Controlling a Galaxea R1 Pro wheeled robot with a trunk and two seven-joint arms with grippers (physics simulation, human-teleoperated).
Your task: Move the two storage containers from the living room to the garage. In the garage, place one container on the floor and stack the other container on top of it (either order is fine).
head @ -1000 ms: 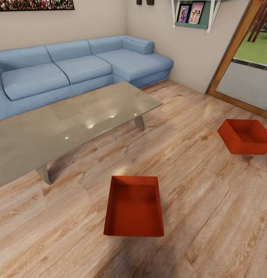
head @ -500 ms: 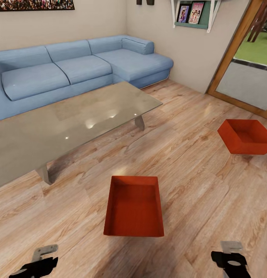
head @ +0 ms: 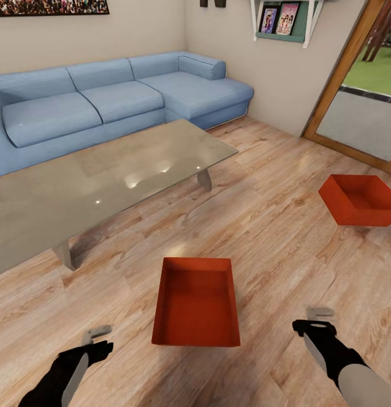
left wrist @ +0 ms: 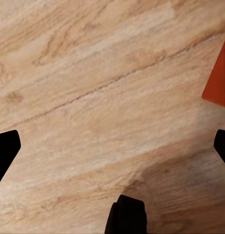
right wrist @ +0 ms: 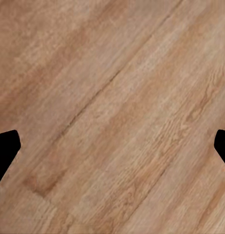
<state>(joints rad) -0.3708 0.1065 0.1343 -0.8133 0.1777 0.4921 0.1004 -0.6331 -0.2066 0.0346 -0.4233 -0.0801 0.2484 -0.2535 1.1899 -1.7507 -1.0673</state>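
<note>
Both of your arms have risen into the head view since a moment ago, flanking the near bin [head: 196, 302] on the wood floor [head: 274, 254]. Your left gripper [head: 96, 333] and right gripper [head: 320, 314] hold nothing, fingers spread wide in the wrist views. You're likely set for a two-handed lift; the second bin [head: 359, 199] waits by the doorway [head: 359, 121].

wood plank floor [head: 286, 169] | near red bin [head: 196, 302] | far red bin [head: 359, 199] | glass coffee table [head: 94, 181] | blue sofa [head: 105, 102]
</note>
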